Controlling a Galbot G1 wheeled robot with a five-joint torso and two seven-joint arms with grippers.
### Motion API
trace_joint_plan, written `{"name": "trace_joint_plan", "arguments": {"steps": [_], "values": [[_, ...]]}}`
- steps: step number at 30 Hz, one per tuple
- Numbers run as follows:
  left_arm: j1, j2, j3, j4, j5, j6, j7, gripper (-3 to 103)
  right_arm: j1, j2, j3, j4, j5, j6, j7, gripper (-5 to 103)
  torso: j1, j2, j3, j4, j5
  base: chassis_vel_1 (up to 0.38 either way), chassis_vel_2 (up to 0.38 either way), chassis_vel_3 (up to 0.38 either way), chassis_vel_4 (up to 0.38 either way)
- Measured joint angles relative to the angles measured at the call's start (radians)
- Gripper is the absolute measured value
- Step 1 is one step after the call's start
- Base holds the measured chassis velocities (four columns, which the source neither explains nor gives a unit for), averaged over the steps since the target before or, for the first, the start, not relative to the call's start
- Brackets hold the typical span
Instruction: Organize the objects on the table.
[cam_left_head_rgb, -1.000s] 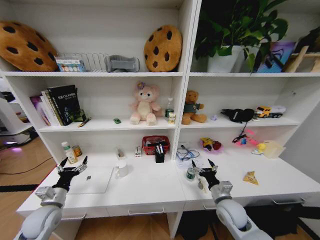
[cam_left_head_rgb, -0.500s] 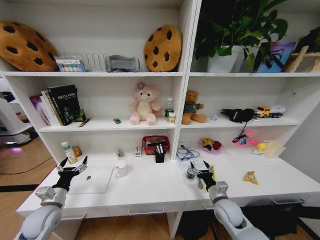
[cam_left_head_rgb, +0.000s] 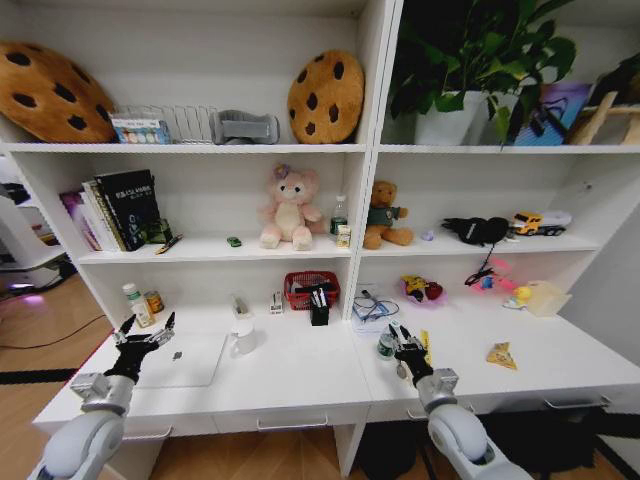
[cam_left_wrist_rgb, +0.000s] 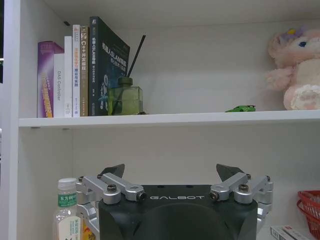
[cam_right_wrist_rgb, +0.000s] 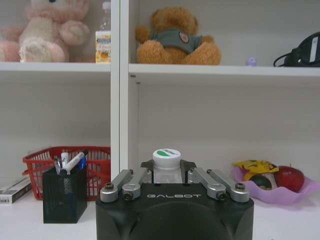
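R pincer (cam_left_head_rgb: 399, 341) closed round small white-capped bottle (cam_left_head_rgb: 386, 347) on table (cam_left_head_rgb: 300, 385).

The word "GALBOT" is printed in pale letters on the black body of the left end effector (cam_left_wrist_rgb: 177, 175) and also of the right end effector (cam_right_wrist_rgb: 173, 167). The book spines (cam_left_wrist_rgb: 82, 70) on the shelf carry printing, and one reads "DAS Controller".
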Motion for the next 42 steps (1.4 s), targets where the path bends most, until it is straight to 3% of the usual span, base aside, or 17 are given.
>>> {"name": "trace_joint_plan", "arguments": {"steps": [1, 4, 8, 11, 15, 17, 18, 21, 30, 32, 42], "values": [[0.000, 0.000, 0.000, 0.000, 0.000, 0.000, 0.000, 100, 0.000, 0.000, 0.000, 0.000, 0.000, 0.000, 0.000, 26, 0.000, 0.000, 0.000, 0.0000, 0.0000, 0.000, 0.000, 0.000, 0.000], [0.000, 0.000, 0.000, 0.000, 0.000, 0.000, 0.000, 100, -0.102, 0.014, 0.024, 0.108, -0.041, 0.016, 0.121, 26, 0.000, 0.000, 0.000, 0.0000, 0.0000, 0.000, 0.000, 0.000, 0.000], [0.000, 0.000, 0.000, 0.000, 0.000, 0.000, 0.000, 100, -0.199, 0.029, 0.041, 0.185, -0.089, 0.049, 0.199, 26, 0.000, 0.000, 0.000, -0.0002, -0.0001, 0.000, 0.000, 0.000, 0.000], [0.000, 0.000, 0.000, 0.000, 0.000, 0.000, 0.000, 100, -0.357, 0.071, 0.059, 0.270, -0.203, 0.131, 0.289, 26, 0.000, 0.000, 0.000, -0.0002, -0.0001, 0.000, 0.000, 0.000, 0.000], [0.000, 0.000, 0.000, 0.000, 0.000, 0.000, 0.000, 100, -0.444, 0.108, 0.059, 0.289, -0.291, 0.193, 0.344, 26, 0.000, 0.000, 0.000, -0.0002, -0.0002, 0.000, 0.000, 0.000, 0.000], [0.000, 0.000, 0.000, 0.000, 0.000, 0.000, 0.000, 100, -0.528, 0.172, 0.040, 0.271, -0.379, 0.252, 0.437, 26, 0.000, 0.000, 0.000, -0.0004, -0.0002, 0.000, 0.000, 0.000, 0.000], [0.000, 0.000, 0.000, 0.000, 0.000, 0.000, 0.000, 100, -0.528, 0.172, 0.040, 0.271, -0.379, 0.252, 0.437, 26, 0.000, 0.000, 0.000, -0.0004, -0.0002, 0.000, 0.000, 0.000, 0.000], [0.000, 0.000, 0.000, 0.000, 0.000, 0.000, 0.000, 100, -0.543, 0.228, 0.003, 0.151, -0.441, 0.333, 0.511, 26, 0.000, 0.000, 0.000, -0.0002, 0.0000, 0.000, 0.000, 0.000, 0.000], [0.000, 0.000, 0.000, 0.000, 0.000, 0.000, 0.000, 100, -0.471, 0.267, -0.028, -0.093, -0.442, 0.412, 0.561, 26, 0.000, 0.000, 0.000, -0.0001, 0.0001, 0.000, 0.000, 0.000, 0.000], [0.000, 0.000, 0.000, 0.000, 0.000, 0.000, 0.000, 100, -0.412, 0.277, -0.052, -0.234, -0.428, 0.436, 0.572, 26, 0.000, 0.000, 0.000, 0.0000, -0.0001, 0.000, 0.000, 0.000, 0.000], [0.000, 0.000, 0.000, 0.000, 0.000, 0.000, 0.000, 100, -0.221, 0.297, -0.118, -0.561, -0.388, 0.476, 0.525, 26, 0.000, 0.000, 0.000, -0.0002, 0.0000, 0.000, 0.000, 0.000, 0.000]]}}
